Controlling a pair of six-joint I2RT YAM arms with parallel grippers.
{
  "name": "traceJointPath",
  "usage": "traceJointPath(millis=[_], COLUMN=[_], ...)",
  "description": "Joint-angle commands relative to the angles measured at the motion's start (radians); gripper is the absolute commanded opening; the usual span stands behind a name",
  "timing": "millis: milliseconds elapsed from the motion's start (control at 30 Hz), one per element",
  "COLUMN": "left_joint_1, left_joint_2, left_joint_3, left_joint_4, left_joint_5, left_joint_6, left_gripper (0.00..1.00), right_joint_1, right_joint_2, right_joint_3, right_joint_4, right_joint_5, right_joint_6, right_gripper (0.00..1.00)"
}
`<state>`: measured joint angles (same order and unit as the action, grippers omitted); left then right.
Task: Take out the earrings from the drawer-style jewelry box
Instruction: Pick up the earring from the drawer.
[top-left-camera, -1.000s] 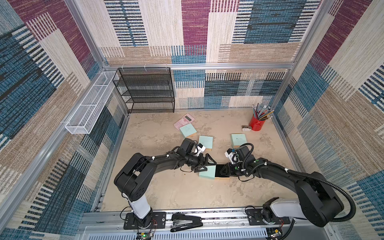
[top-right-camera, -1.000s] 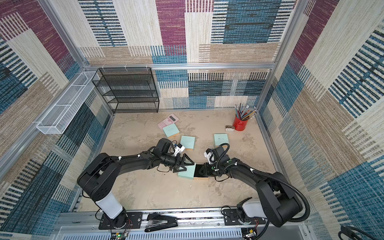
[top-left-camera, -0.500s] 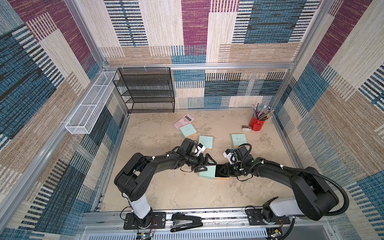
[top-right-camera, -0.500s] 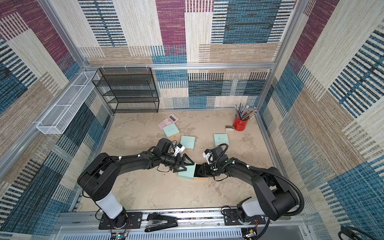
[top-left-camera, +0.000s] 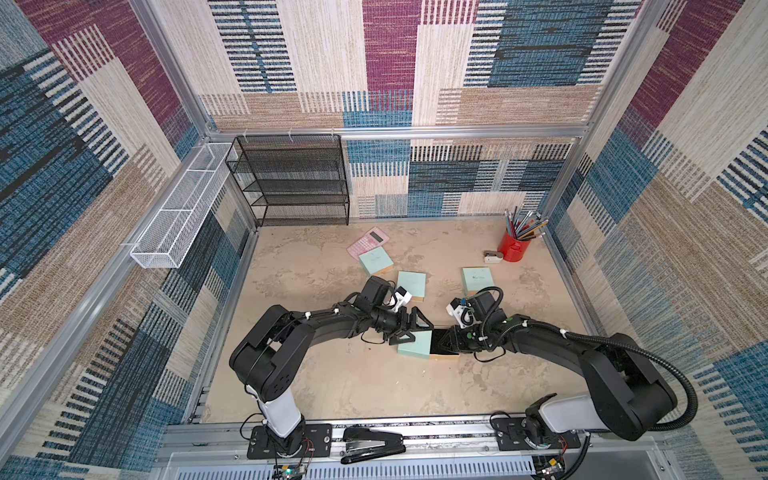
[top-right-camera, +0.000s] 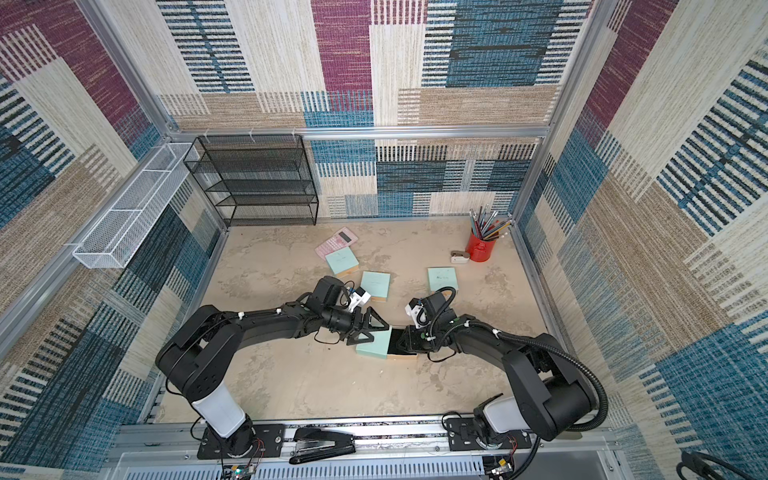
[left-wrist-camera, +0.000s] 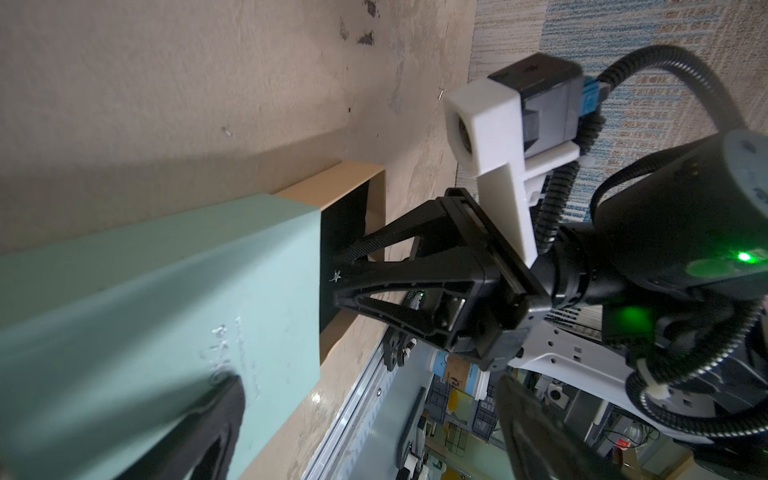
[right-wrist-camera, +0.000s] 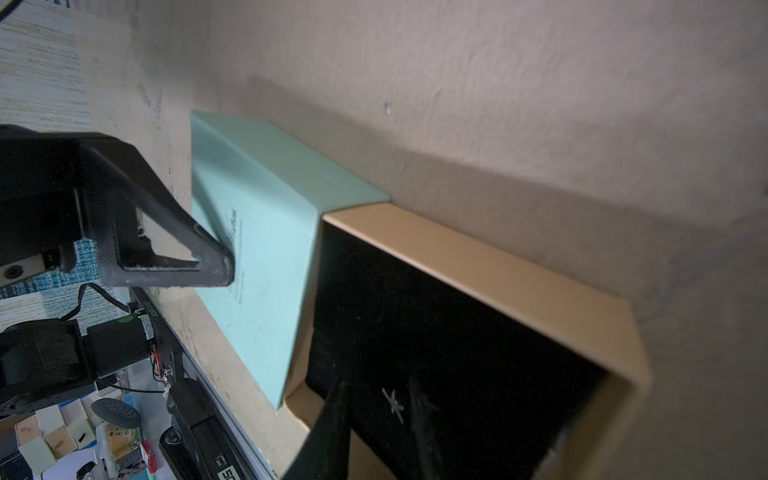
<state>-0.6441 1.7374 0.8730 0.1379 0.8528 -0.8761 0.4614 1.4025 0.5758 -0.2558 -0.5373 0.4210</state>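
Your right claw (top-left-camera: 443, 341) is down inside the pulled-out drawer (right-wrist-camera: 478, 266), its fingers (right-wrist-camera: 330, 419) a narrow gap apart and gripping nothing yet. One star-shaped earring (right-wrist-camera: 392, 405) lies on the black lining (right-wrist-camera: 436, 316) in that gap, touching neither finger as far as the right wrist view shows. It is the only earring you can make out; any others are lost against the dark lining.

Close slowly and squarely so both pads meet the star together. If one arrives first, it will likely skid the stud across the lining or flip it. Hold the tips low against the lining, since the piece looks flat and thin, and clear of the tan rim. Lift straight up only once the star rises with the fingers.

Your left claw (top-left-camera: 411, 328) stands spread wide, holding nothing, with one fingertip (right-wrist-camera: 216, 266) resting on top of the mint-green sleeve (right-wrist-camera: 266, 232). Leave it there: it should stop the box sliding on the tabletop (top-left-camera: 374, 386) while you pinch.
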Motion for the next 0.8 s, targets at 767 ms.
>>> traceJointPath(millis=[767], left_joint_1=[-0.002], left_joint_2=[0.008], left_joint_3=[-0.002], left_joint_4=[-0.022], left_joint_5=[-0.017], left_joint_6=[0.008], left_gripper=[0.94], right_joint_1=[0.001], right_joint_2=[-0.014], right_joint_3=[-0.024], right_joint_4=[0.047], right_joint_5=[-0.029], right_joint_6=[0.02], right_gripper=[0.08])
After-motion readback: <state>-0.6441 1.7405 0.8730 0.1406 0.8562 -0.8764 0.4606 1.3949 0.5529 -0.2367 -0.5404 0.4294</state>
